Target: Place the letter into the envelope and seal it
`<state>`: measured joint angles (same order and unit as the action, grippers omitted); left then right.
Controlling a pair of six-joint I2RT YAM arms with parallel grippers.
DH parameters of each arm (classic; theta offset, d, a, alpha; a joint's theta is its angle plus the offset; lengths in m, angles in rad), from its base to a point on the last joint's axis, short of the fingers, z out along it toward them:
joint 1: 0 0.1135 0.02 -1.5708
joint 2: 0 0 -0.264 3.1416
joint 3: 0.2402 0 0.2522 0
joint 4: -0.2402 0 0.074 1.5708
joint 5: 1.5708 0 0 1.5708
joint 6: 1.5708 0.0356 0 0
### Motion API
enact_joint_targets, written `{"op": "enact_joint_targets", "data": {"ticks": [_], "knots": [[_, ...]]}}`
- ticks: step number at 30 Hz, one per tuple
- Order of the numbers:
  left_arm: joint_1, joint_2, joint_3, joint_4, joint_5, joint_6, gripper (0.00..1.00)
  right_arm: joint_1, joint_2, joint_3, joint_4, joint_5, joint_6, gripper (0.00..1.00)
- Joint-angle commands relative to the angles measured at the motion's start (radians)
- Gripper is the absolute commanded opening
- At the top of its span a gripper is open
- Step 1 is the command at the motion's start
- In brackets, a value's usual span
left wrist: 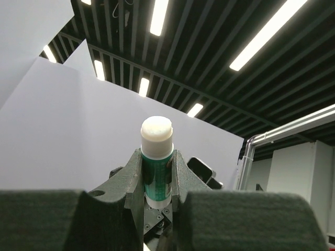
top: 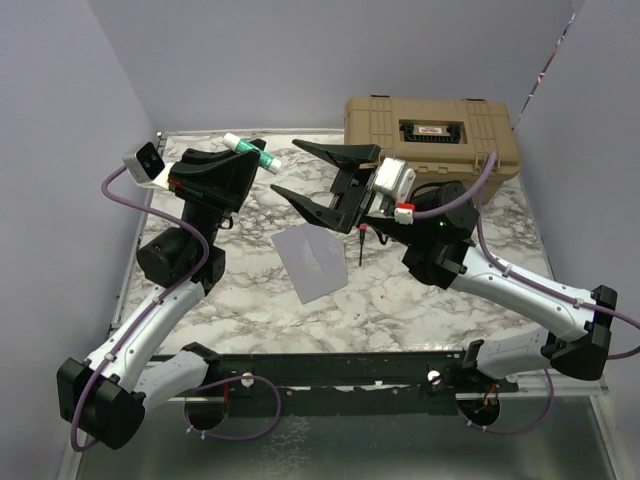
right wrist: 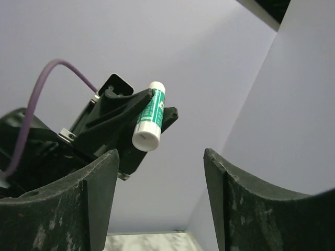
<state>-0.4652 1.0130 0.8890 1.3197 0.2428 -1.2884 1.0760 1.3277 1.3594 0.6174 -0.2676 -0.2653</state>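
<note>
My left claw (top: 243, 162) gripped the glue stick (top: 258, 153) at upper left, my right claw (top: 290, 168) gaped empty beside it, and I judged the stick needed lowering squarely onto the flap of the envelope (top: 315, 258) at frame centre.

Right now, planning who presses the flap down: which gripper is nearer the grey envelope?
Right. The right gripper, fingers open, hovers just beyond the far edge of the envelope; the left gripper is farther away, raised off to its far left, holding a glue stick.
</note>
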Motion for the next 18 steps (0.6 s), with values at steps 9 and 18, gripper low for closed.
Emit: {"op": "enact_joint_targets", "data": {"ticks": [9, 18], "knots": [[-0.003, -0.050, 0.004, -0.180, -0.043, -0.070, 0.00, -0.002, 0.042, 0.054, -0.050, -0.007, -0.436, 0.42], [-0.003, -0.071, -0.010, -0.237, -0.061, -0.061, 0.00, 0.000, 0.068, 0.065, -0.037, -0.026, -0.436, 0.49]]}}
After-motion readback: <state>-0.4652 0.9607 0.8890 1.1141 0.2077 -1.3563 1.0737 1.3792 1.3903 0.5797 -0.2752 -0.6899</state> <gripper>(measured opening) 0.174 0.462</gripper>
